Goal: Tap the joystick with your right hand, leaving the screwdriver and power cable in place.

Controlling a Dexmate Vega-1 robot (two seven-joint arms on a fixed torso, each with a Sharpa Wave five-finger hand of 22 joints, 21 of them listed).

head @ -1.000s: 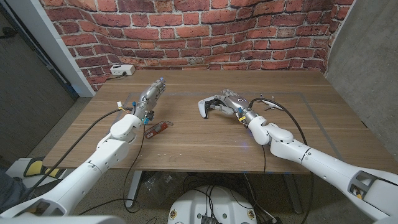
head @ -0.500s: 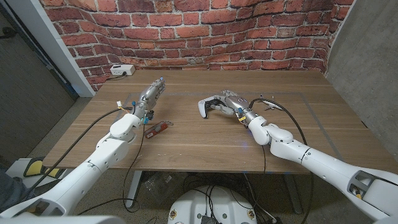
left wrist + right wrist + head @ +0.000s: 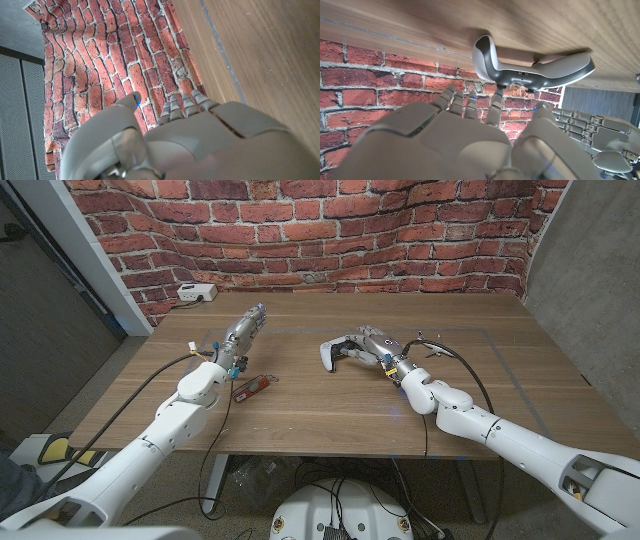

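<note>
Step in hand: contact. The right hand (image 3: 372, 347), fingers spread and holding nothing, reaches over the joystick (image 3: 330, 354) at the counter (image 3: 330, 405) centre. Next: press down lightly (screwdriver (image 3: 253, 386) at 9 o'clock stays).

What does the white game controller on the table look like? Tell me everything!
The white and grey plastic game controller is curved, with two rounded grips and a darker grey middle part. It lies on the wooden table, a little right of centre. The right hand is right beside it; in the right wrist view a fingertip reaches the controller's dark middle, though actual contact is hard to confirm.
</note>
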